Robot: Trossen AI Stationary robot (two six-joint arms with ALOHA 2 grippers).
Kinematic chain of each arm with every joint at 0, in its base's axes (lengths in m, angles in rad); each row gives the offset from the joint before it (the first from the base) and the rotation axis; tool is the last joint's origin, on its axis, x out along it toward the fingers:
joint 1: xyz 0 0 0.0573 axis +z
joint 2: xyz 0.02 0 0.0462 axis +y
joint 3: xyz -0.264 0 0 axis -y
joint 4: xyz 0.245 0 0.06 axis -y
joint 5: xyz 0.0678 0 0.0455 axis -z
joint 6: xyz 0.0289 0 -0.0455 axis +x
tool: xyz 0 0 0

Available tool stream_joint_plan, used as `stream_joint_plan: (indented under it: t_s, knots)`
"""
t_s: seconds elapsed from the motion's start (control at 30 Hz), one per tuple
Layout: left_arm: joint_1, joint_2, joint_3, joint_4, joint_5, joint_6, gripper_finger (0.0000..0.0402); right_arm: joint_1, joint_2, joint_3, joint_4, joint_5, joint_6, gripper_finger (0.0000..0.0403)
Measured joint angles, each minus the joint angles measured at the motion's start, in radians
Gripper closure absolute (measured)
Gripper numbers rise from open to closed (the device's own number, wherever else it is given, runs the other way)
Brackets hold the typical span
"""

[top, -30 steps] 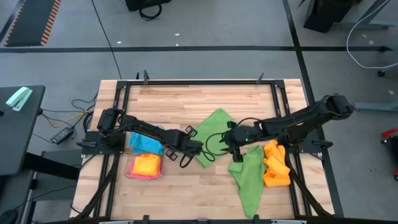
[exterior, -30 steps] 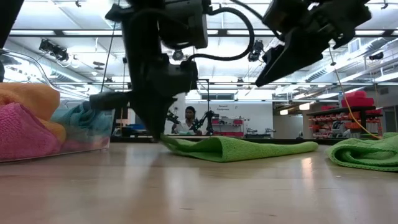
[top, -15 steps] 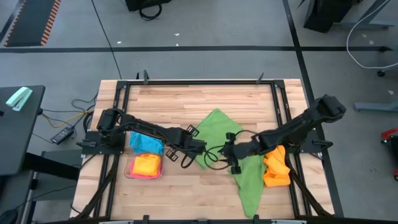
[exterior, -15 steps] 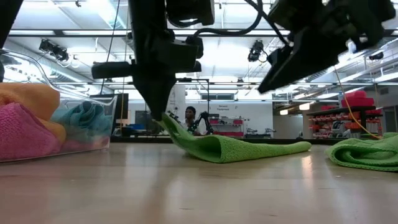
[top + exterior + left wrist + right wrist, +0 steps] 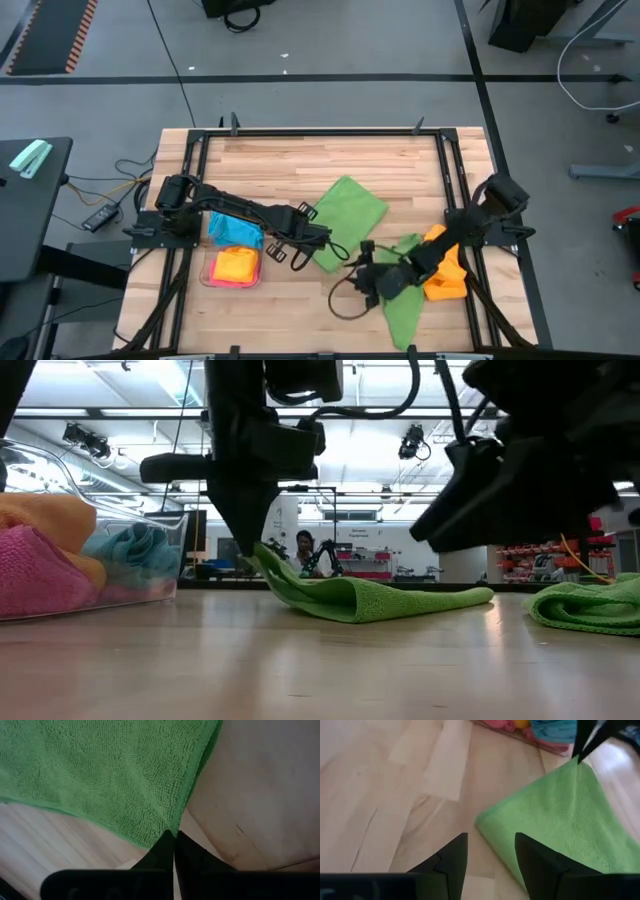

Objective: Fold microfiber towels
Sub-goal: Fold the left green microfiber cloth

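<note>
Both arms (image 5: pixel 230 208) matte black, chunky segmented links on black frame rails. Black cable loops (image 5: pixel 345 300) hang off the right arm's (image 5: pixel 470 225) wrist. Grippers: left (image 5: pixel 174 842) and right (image 5: pixel 490 851) have flat black fingers tapering to points.

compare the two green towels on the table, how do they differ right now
The middle green towel is pinched at one corner by the shut left gripper, that corner lifted; the right green towel is not gripped. The middle one lies in clear view; the right one is partly under the right arm, beside an orange towel. Both share the same green cloth.
</note>
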Motion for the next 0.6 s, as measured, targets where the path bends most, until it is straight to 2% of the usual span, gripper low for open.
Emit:
stream_joint_plan:
  t_s: [0.1,0.3,0.47,0.53,0.6]
  knots:
    - [0.0,0.0,-0.019,0.009,0.001,-0.004,0.0396,0.025,0.082,0.075,-0.015,0.035,-0.019,0.023]
    - [0.0,0.0,-0.036,0.017,0.002,-0.024,0.0383,0.009,0.212,0.259,-0.229,0.05,-0.048,0.0195]
    - [0.0,0.0,-0.036,0.01,0.001,-0.03,0.0395,-0.031,0.245,0.29,-0.235,0.05,-0.087,0.0171]
    - [0.0,0.0,-0.036,0.01,0.001,-0.033,0.0395,-0.054,0.243,0.289,-0.236,0.017,-0.063,0.0169]
    - [0.0,0.0,-0.036,0.009,0.001,-0.034,0.0389,-0.087,0.241,0.285,-0.232,-0.069,-0.028,0.017]
